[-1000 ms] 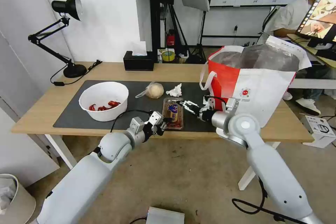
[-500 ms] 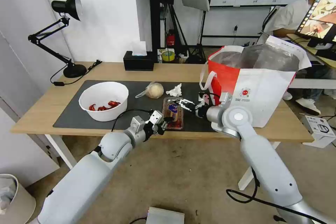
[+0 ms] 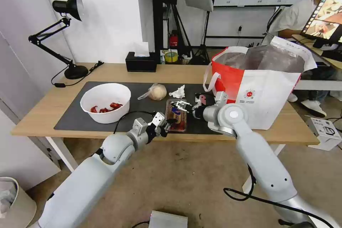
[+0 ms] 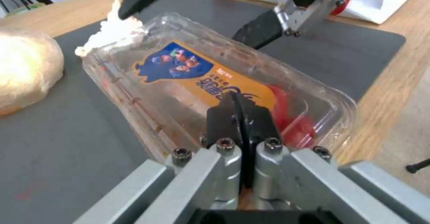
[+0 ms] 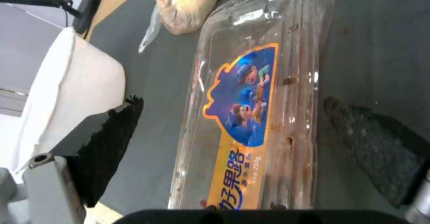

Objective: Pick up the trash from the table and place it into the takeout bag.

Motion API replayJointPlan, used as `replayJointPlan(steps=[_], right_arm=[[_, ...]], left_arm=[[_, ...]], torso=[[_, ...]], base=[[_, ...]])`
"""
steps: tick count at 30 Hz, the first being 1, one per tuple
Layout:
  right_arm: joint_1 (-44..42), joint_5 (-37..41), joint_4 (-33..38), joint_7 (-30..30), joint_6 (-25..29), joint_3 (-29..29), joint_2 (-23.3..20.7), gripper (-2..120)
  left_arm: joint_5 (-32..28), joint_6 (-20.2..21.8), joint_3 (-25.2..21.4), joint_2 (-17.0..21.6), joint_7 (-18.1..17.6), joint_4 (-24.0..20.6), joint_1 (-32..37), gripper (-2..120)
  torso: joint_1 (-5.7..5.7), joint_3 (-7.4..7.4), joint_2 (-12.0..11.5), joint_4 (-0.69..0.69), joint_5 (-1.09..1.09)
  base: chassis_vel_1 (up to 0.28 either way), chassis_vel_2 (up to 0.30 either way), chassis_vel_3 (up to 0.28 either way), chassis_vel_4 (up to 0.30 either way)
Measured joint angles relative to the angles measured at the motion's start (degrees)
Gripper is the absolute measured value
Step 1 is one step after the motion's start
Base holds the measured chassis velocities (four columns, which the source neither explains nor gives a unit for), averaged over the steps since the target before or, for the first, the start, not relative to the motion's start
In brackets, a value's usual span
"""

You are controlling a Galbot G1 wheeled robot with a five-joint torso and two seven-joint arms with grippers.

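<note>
The clear clamshell tray (image 3: 177,115) lies on the dark mat (image 3: 71,117) near the table's (image 3: 42,110) front edge. My left gripper (image 3: 165,125) is shut on the tray's near rim (image 4: 192,73), its fingers (image 4: 240,111) pressed together. My right gripper (image 3: 179,105) is open over the tray's far end, one finger (image 5: 107,143) on each side of the tray (image 5: 251,99). Farther back sit the tan wrapped ball (image 3: 157,92) and the crumpled tissue (image 3: 178,92). The white bowl (image 3: 105,101) with red scraps stands to the left. The takeout bag (image 3: 263,92) stands open on the right.
A black tissue box (image 3: 141,62) sits at the table's back edge and a black desk lamp (image 3: 67,35) at the back left. The bag's white loop handle (image 3: 210,78) hangs toward the mat. A bin (image 3: 14,203) stands on the floor at lower left.
My right arm has swung left, carrying its open gripper from beside the bag to over the tray's far end. The left gripper has stayed at the tray's near rim.
</note>
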Motion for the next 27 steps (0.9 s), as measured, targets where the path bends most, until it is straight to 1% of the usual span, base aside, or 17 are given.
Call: replayJointPlan(steps=[8,20,27], right_arm=[[-0.1,0.3,-0.4,2.0,0.0,-0.4,0.2,100],[-0.2,0.7,-0.2,3.2,0.0,-1.6,1.2,100],[-0.2,0.9,-0.4,3.4,0.0,-1.9,1.2,100]], left_arm=[[-0.3,0.0,0.0,-0.4,-0.1,0.1,0.2,0],[-0.7,-0.1,-0.4,0.6,-0.1,-0.6,0.3,0],[-0.8,-0.1,-0.4,0.5,-0.1,-0.8,0.3,0]], torso=[[0.00,0.00,0.0,-0.01,0.00],[0.00,0.00,0.0,0.00,0.00],[0.00,-0.01,0.0,0.00,0.00]], base=[[0.000,0.000,0.000,0.000],[0.000,0.000,0.000,0.000],[0.000,0.000,0.000,0.000]])
